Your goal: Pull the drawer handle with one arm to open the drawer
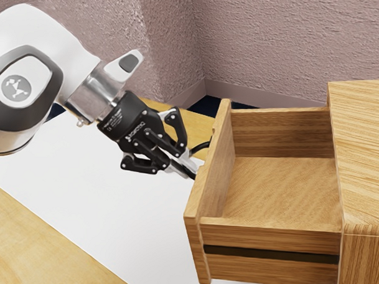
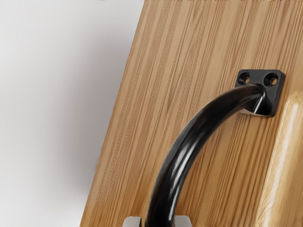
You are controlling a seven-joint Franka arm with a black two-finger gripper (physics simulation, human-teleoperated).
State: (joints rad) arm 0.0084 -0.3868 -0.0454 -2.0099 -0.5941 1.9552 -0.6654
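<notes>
- Rough pinkish walls (image 1: 274, 39) back a white tabletop (image 1: 82, 194); a wooden cabinet (image 1: 363, 154) stands at the exterior view's right.
- You can see the drawer (image 1: 267, 235) standing well out of the cabinet, its inside bare and open from above.
- Its front panel (image 1: 210, 174) faces the arm, and the black drawer handle (image 1: 200, 147) sits on that panel's outer face.
- Your gripper (image 1: 190, 167) is at the panel, fingers nearly together around the handle's curved bar.
- From the wrist view, the bar (image 2: 189, 142) arcs down from its screwed mount plate (image 2: 261, 90), and grey finger pads (image 2: 133, 221) press it from both sides, so I judge the grip as closed on the handle.
- The step in hand is the pull itself, and it looks to be late in its run: by how far the drawer box shows, the opening seems largely done.
- How much travel is left you cannot tell, since the drawer's rear end is hidden inside the cabinet.
- If you want it further out, draw straight back along the drawer's own line, toward the exterior view's left, with no sideways or upward drift.
- Hold the squeeze firm, as the bar is glossy and round and could slip between the pads.
- If you count this as open enough, the next move is to spread the fingers and back the hand off the bar without nudging the panel.
</notes>
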